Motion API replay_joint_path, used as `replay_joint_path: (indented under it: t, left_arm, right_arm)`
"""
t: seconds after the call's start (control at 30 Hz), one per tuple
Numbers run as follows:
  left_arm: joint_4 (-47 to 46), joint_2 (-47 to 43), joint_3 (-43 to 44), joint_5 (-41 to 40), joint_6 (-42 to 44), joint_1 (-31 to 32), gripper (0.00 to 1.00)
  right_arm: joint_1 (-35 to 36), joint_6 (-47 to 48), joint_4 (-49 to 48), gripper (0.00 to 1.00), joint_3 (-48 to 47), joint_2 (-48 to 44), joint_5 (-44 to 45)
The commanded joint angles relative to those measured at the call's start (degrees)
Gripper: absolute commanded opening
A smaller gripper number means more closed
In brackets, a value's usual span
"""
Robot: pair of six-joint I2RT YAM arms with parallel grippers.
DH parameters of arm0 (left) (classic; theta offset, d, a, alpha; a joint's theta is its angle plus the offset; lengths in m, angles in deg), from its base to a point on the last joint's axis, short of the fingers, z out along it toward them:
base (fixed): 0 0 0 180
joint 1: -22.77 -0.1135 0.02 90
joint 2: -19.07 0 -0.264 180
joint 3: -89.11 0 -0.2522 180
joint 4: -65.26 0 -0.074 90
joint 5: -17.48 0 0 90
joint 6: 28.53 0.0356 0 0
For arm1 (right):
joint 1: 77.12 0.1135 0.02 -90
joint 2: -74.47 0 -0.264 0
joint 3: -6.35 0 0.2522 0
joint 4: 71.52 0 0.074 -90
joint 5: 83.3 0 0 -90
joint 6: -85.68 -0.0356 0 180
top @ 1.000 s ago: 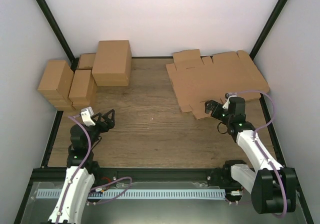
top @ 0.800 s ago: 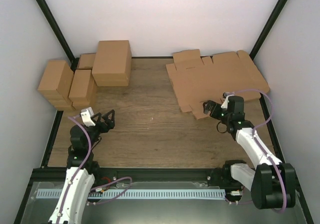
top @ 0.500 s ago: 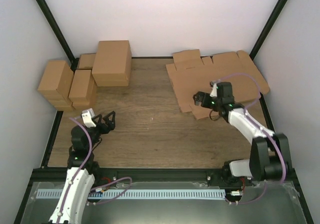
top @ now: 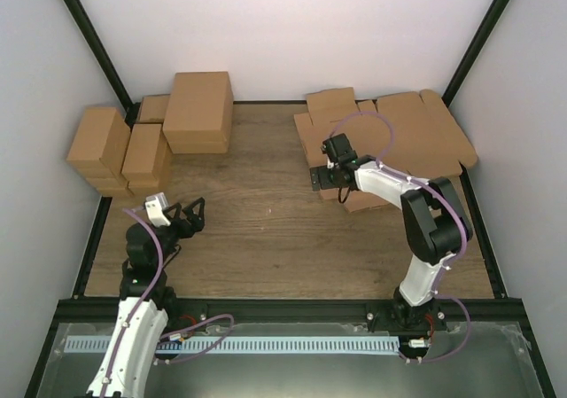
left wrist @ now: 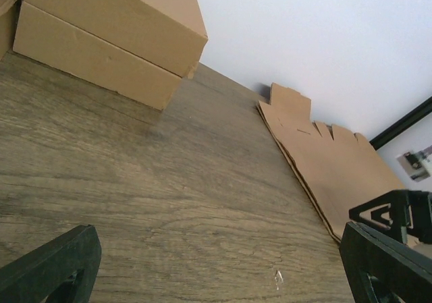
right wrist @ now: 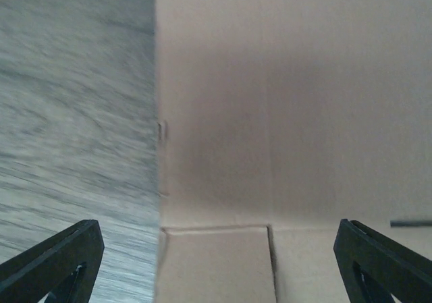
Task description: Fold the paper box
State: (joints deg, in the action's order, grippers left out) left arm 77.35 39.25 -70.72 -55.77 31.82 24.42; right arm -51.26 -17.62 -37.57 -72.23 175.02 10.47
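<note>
The paper box (top: pixel 416 136) lies flat and unfolded at the back right of the table, on a stack of brown cardboard sheets with flaps and crease lines. It also shows in the left wrist view (left wrist: pixel 331 161) and fills the right wrist view (right wrist: pixel 270 114). My right gripper (top: pixel 321 178) hovers over the stack's left edge, open and empty (right wrist: pixel 216 249), with its jaws wide apart over a small flap (right wrist: pixel 216 262) and the bare wood. My left gripper (top: pixel 189 212) is open and empty (left wrist: pixel 217 249) low over the table at the near left, far from the cardboard.
Folded brown cartons stand at the back left: a large one (top: pixel 198 110) and smaller ones (top: pixel 97 145) (top: pixel 146 154). The large carton shows in the left wrist view (left wrist: pixel 108 33). Black frame posts rise at both back corners. White walls close the back and sides.
My right arm has stretched out and swung left across the cardboard, from the stack's near edge to its left edge. The left arm has barely moved.
</note>
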Motion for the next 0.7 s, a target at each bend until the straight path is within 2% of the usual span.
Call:
replay_joint_path:
  t: [0.0,0.37,0.67]
  left_arm:
    - [-1.36,-0.75,-0.79,0.58,0.39,0.20,1.00]
    - [-1.33,-1.11,-0.91,0.65,0.29,0.20,1.00]
    - [-1.31,-1.11,-0.88,0.65,0.29,0.21,1.00]
  right_arm:
    - [1.91,1.75,4.36,0.97,-2.13,1.98,7.67]
    - [5.01,1.34,6.84,0.96,-4.32,6.72,14.57]
    - [5.08,-0.58,7.03,0.87,-4.30,5.88,18.73]
